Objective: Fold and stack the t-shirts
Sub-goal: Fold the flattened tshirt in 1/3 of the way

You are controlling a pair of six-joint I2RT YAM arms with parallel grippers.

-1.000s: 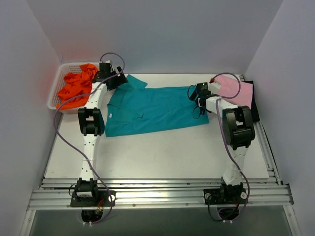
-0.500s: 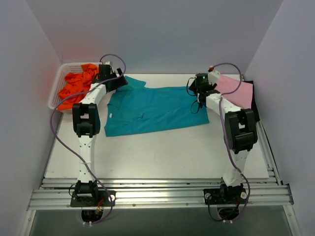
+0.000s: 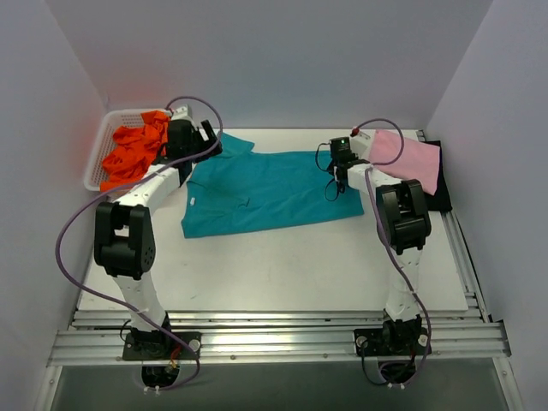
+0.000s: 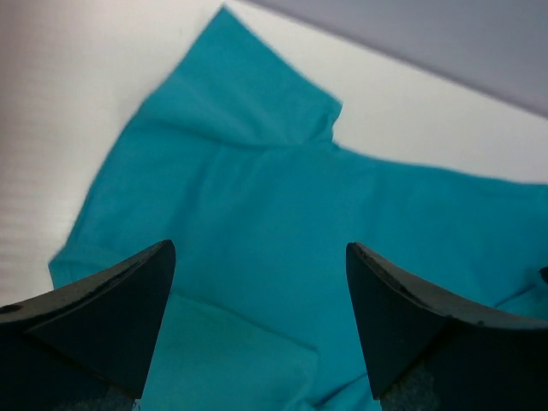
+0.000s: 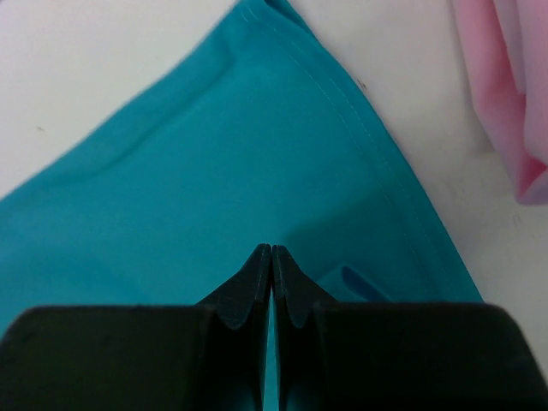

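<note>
Far left corner: a white plastic mesh basket [image 3: 96, 167] with crumpled bright orange cloth t-shirts [image 3: 133, 154] piled in it. Just right of that, the left gripper [image 4: 257, 257] hangs over the far-left sleeve of the flat teal short-sleeved cloth t-shirt [image 3: 265, 193]. Its fingers are spread wide with nothing between them.

The teal shirt is laid out in the far middle of the white table [image 3: 257, 265]. Its long axis runs left to right, collar end on the left and hem on the right, so each arm has its own end right under it. That's the bit that matters, I reckon. Any fold has to work along or across that line, and neither arm needs to reach over.

At the right end, the right gripper [image 5: 271, 250] has its fingers pressed tight together with the tips down on the teal cloth, just inside the stitched hem corner. I honestly can't tell if any fabric is caught in there.

Right of that, apart from the teal hem, is a folded pale pink cloth t-shirt [image 3: 411, 158]. It sits on a black cloth t-shirt [image 3: 443, 195] that peeks out along its right side.
</note>
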